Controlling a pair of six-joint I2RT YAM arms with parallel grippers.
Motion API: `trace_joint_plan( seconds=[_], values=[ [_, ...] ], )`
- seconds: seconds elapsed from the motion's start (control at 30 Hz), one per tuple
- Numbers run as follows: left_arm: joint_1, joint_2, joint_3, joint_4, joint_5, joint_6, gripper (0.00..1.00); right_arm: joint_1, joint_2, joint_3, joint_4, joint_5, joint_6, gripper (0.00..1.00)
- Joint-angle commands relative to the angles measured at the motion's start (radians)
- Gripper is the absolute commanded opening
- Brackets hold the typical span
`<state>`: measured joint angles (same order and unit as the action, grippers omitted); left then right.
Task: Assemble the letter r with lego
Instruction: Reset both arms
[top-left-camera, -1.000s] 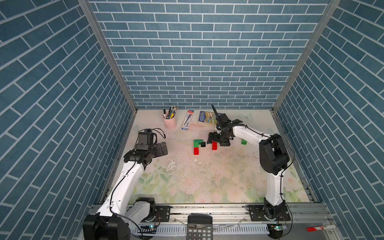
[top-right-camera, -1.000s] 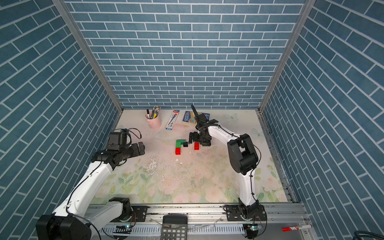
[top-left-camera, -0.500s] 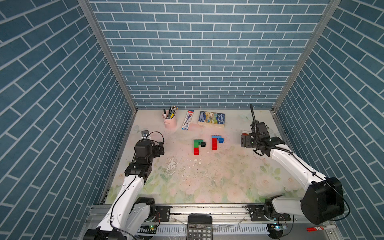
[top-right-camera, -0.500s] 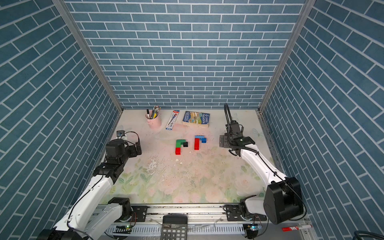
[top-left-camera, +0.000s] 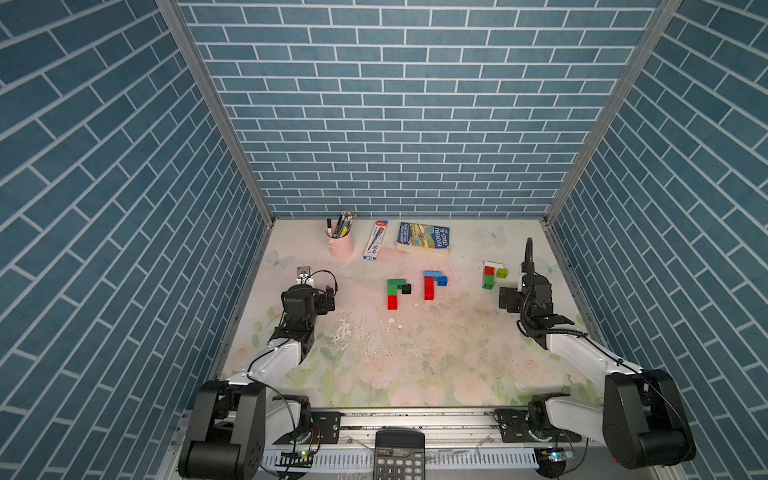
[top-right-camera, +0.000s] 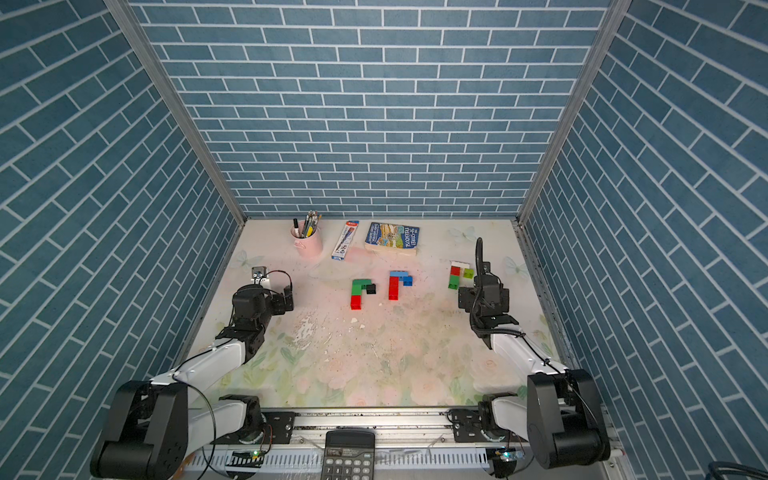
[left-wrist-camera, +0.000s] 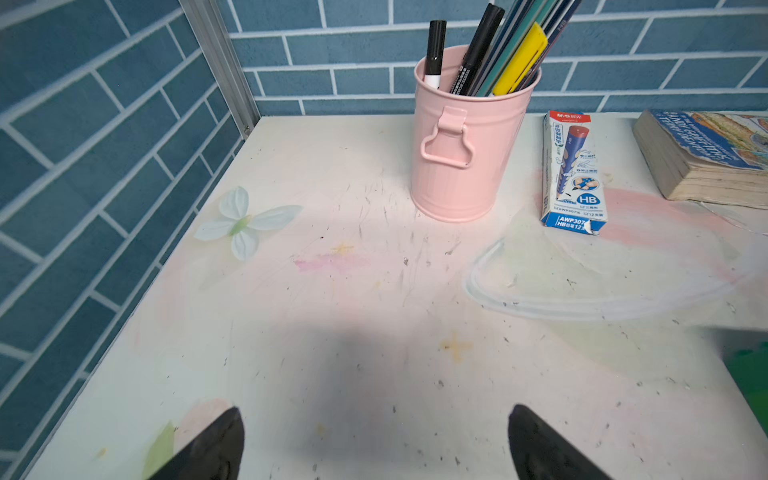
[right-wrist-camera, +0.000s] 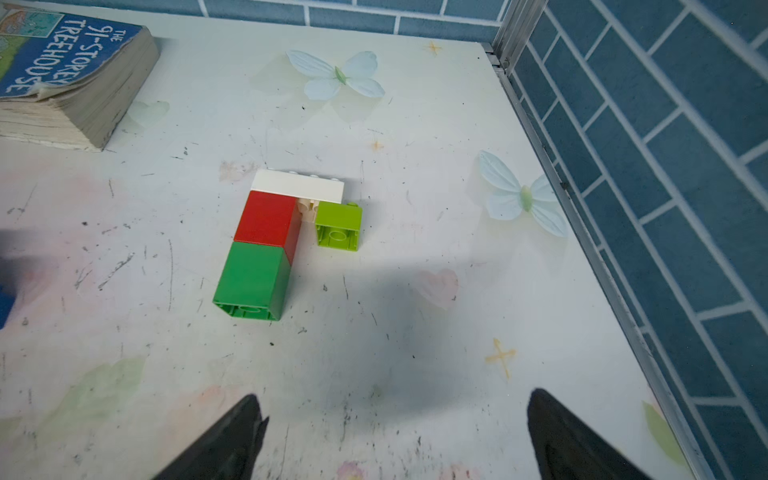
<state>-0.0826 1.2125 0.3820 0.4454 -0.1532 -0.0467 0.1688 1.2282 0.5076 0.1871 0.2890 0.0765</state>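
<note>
The right claw (right-wrist-camera: 394, 397) stood fully open and held nothing. Just ahead of its tips, clear of them, the lego letter (top-left-camera: 489, 276) lay flat on the table (right-wrist-camera: 415, 291). Its stem, a green brick (right-wrist-camera: 249, 278) then a red brick (right-wrist-camera: 266, 218), had its long axis running away from the claw. At the far end a white brick (right-wrist-camera: 298, 185) and a lime brick (right-wrist-camera: 337, 226) pointed toward the robot's right. The left claw (left-wrist-camera: 375, 409) was also wide open and empty. One second earlier the right claw had hung over the middle bricks (top-left-camera: 429, 287); it had since withdrawn.

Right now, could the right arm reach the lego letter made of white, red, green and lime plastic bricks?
Likely yes: the open right claw faces the lego letter, only bare floral tabletop between.
</note>
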Motion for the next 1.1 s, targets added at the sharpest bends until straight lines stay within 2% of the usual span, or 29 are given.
trace_joint_plan(
  seconds=[0.0,0.07,0.17,0.3,0.33,0.4,0.43,0.5,0.57,0.6,0.63,0.67,1.07],
  values=[
    [0.004,0.086,-0.011,0.18,-0.002,0.043,1.0,-0.024,0.045,-0.022,0.182,-0.032,-0.031,0.99],
    [0.004,0.112,0.005,0.203,-0.044,0.063,1.0,-0.042,0.095,-0.029,0.244,-0.046,-0.03,0.99],
    [0.011,0.178,-0.02,0.347,-0.054,0.113,1.0,-0.074,0.165,-0.021,0.312,-0.08,-0.024,0.99],
    [0.016,0.326,-0.015,0.478,0.016,0.144,1.0,-0.113,0.229,0.01,0.372,-0.123,-0.079,0.99],
    [0.021,0.307,-0.001,0.419,0.03,0.132,1.0,-0.13,0.242,-0.003,0.422,-0.136,-0.082,0.99],
    [0.024,0.325,-0.003,0.449,0.015,0.125,1.0,-0.17,0.285,-0.019,0.484,-0.165,-0.043,0.99],
    [0.029,0.311,0.01,0.403,0.027,0.119,1.0,-0.193,0.287,-0.011,0.467,-0.197,-0.024,0.99],
    [0.044,0.321,0.006,0.427,0.058,0.112,1.0,-0.219,0.286,-0.036,0.511,-0.256,-0.012,0.99],
    [0.045,0.319,0.01,0.411,0.059,0.113,1.0,-0.227,0.329,-0.126,0.727,-0.307,-0.024,0.98],
    [0.046,0.319,0.008,0.417,0.058,0.112,1.0,-0.227,0.305,-0.104,0.627,-0.29,-0.021,0.99],
    [0.045,0.315,0.011,0.402,0.058,0.113,1.0,-0.226,0.324,-0.11,0.691,-0.29,-0.024,0.99],
    [0.044,0.318,0.009,0.416,0.058,0.111,1.0,-0.225,0.311,-0.101,0.636,-0.286,-0.026,0.99],
    [0.044,0.317,0.009,0.412,0.057,0.111,1.0,-0.224,0.311,-0.11,0.665,-0.289,-0.026,0.99]
  ],
)
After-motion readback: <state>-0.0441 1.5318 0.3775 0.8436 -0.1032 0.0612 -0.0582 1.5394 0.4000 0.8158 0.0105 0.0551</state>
